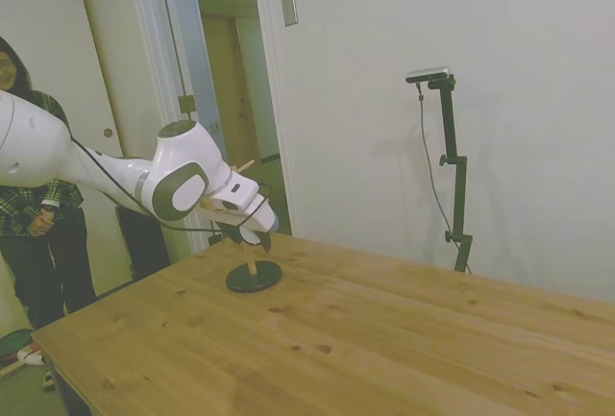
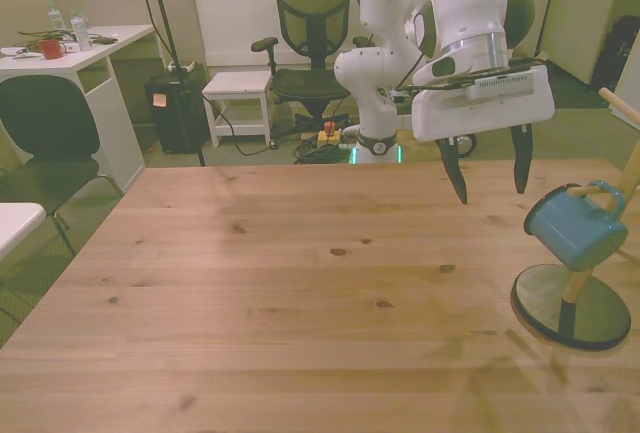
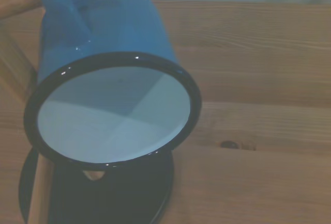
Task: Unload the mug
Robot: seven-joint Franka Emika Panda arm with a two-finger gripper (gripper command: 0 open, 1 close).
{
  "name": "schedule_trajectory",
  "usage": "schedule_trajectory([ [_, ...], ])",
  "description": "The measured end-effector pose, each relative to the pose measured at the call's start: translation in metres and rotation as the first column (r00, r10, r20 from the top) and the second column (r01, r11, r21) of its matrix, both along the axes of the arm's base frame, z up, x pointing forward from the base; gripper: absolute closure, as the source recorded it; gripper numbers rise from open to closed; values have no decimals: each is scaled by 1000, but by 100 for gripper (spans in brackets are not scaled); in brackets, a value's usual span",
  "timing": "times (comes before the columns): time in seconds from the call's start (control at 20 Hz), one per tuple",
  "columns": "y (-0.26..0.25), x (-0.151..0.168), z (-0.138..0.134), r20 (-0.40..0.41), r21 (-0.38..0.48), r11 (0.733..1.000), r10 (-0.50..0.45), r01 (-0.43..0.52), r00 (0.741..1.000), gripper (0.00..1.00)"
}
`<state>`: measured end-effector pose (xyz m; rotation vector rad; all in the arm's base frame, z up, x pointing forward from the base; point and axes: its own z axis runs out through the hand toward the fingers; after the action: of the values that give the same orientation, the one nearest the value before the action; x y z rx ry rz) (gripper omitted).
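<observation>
Mug (image 2: 572,229): hangs by its handle on the peg stand (image 2: 571,305), axis tilted, mouth pointing toward the gripper (dark rim).
Gripper (image 2: 487,181): released, fingers spread, beside the stand.

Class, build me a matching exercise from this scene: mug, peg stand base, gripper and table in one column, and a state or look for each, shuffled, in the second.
Things:
1. mug
2. peg stand base
3. gripper
4. table

Descriptions:
A. pale knotted wood
B. round, black and flat
C. fingers open, holding nothing
D. blue, hanging by its handle on a wooden peg

Pairs: 1-D, 2-B, 3-C, 4-A
</observation>
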<state>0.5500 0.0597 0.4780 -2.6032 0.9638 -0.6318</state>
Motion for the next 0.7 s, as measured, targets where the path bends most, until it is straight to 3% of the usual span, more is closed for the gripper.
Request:
schedule_trajectory([
  [0.35, 7, 17, 12, 72, 20, 1000, 21, -23, 997, 0],
  [0.7, 9, 52, 3, 98, 22, 1000, 18, -20, 995, 0],
])
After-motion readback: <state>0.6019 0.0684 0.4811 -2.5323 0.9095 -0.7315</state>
